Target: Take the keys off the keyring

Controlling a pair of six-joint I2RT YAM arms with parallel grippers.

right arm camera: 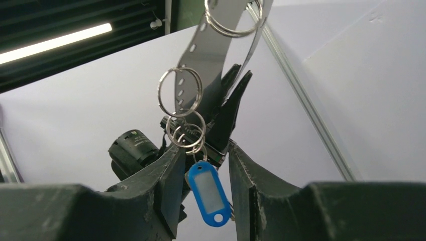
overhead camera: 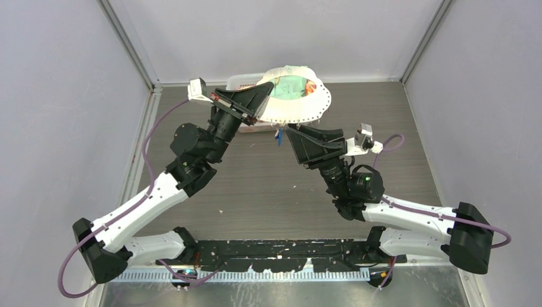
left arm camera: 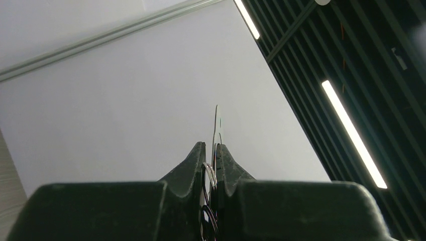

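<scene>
The keyring [overhead camera: 319,105] is held up in the air at the 12 o'clock end of the table [overhead camera: 268,185], above a white basket [overhead camera: 240,81]. Green cloth [overhead camera: 291,86] is seen through its big central hole. The plate's rim is gripped at about 8 o'clock by the left gripper [overhead camera: 259,109]. In the left wrist view the fingers [left arm camera: 196,160] are seen pressed together on the thin plate, which shows edge-on and runs up from between them.

The keys [right arm camera: 207,193] are hung from the plate's rim at about 6 o'clock in the top view. The blue tag is carried at the bottom of a short chain of silver loops [right arm camera: 179,92]. The chain is threaded through one of the small rim holes, and another loop is seen higher up on the rim, at 12 o'clock in the right wrist view. The small metal pieces beside the tag cannot be made out clearly.

The right gripper [right arm camera: 206,148] is placed at the tag from the 5 o'clock side. Its jaws are parted, and the blue tag is hung between the two fingers, close to both. No clamp on the tag is seen. The keys are not yet separated from the keyring.
</scene>
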